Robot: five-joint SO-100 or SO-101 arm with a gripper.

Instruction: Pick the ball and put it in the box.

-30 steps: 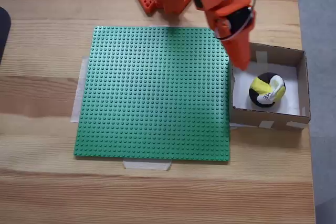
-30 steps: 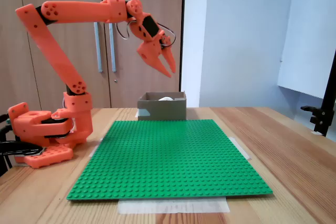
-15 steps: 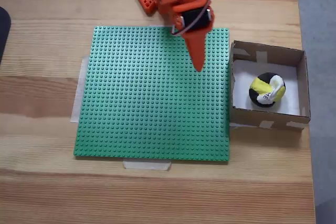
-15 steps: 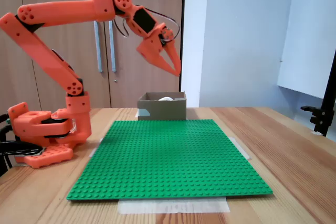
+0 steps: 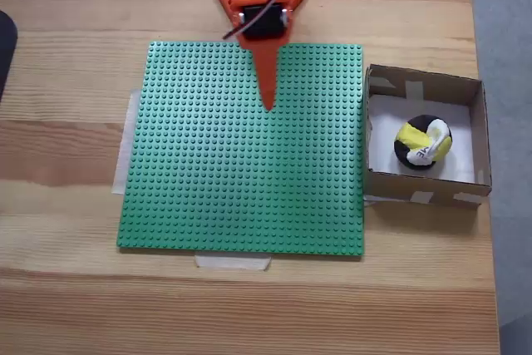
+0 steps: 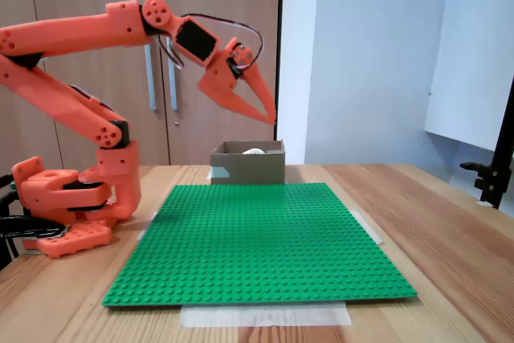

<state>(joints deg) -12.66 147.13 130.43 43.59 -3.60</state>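
Since the small yellow, black and white fabric ball (image 5: pixel 423 142) already lies inside the shallow brown cardboard box (image 5: pixel 466 90), soft and light, the orange claw (image 6: pixel 271 117) hangs empty and closed, well apart from that box.

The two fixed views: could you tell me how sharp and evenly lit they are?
In a fixed view from above, the ball in the box is sharp, lighting even. In a fixed view from the side, the gripper looks crisp, the right wall bright.
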